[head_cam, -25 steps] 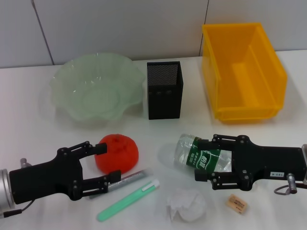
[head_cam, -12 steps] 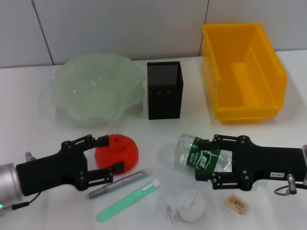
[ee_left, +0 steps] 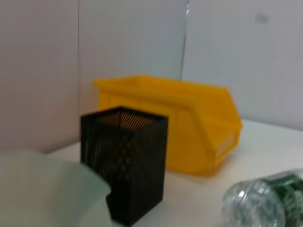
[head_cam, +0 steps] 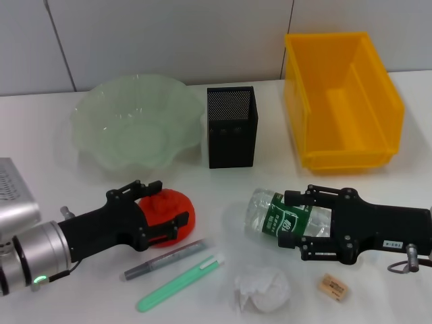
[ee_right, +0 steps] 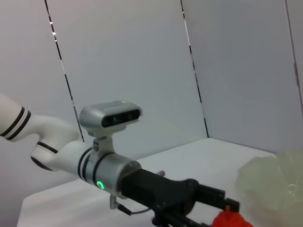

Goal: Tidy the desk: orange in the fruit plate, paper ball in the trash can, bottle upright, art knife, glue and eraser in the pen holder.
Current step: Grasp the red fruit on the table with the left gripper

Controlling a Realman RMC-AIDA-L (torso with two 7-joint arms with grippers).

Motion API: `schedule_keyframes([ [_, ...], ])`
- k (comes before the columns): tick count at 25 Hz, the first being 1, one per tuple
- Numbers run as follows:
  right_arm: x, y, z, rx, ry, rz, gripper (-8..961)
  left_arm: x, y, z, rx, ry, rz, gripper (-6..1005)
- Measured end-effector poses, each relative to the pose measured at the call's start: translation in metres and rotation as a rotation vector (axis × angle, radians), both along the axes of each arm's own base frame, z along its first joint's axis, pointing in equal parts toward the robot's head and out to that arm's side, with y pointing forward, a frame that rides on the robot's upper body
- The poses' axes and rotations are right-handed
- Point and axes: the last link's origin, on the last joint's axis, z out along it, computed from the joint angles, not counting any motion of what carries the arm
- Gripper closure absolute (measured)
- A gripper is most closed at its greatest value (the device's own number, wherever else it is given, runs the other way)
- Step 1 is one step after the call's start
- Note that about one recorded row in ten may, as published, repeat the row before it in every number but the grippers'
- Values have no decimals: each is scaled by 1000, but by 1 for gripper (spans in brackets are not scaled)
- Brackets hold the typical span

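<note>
Head view: left tool (head_cam: 166, 202) clamps the orange (head_cam: 170, 208); right tool (head_cam: 292, 220) clamps the lying bottle (head_cam: 278, 215), which may slip during uprighting.

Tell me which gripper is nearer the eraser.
Right. The right gripper, shut on the bottle, lies just behind the eraser. The left gripper is across the desk, around the orange.

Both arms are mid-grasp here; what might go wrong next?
The left pincer straddles the orange off-centre, so it may slip when lifted. The glue stick lies just beside it and may get knocked. The right pincer holds the lying bottle near its middle, so it may pivot when raised.
</note>
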Motion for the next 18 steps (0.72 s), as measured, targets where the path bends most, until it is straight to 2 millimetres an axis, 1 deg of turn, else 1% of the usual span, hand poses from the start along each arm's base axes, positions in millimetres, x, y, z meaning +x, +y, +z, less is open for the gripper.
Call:
schedule_keyframes([
  [3,0,0,0,0,0,0,177,-1,1,-3,0,15,15,192],
  [5,0,0,0,0,0,1,177,-5,9,-11,21,63,62,194],
  [8,-1,1,0,1,0,2,178,-5,11,-14,33,92,53,198],
  [11,0,1,0,2,1,1,178,-4,10,-15,43,95,38,201],
  [14,0,0,0,3,2,-2,178,-3,9,-13,65,63,34,205],
  [18,1,-1,-1,6,1,-11,178,0,6,-12,70,39,23,345],
])
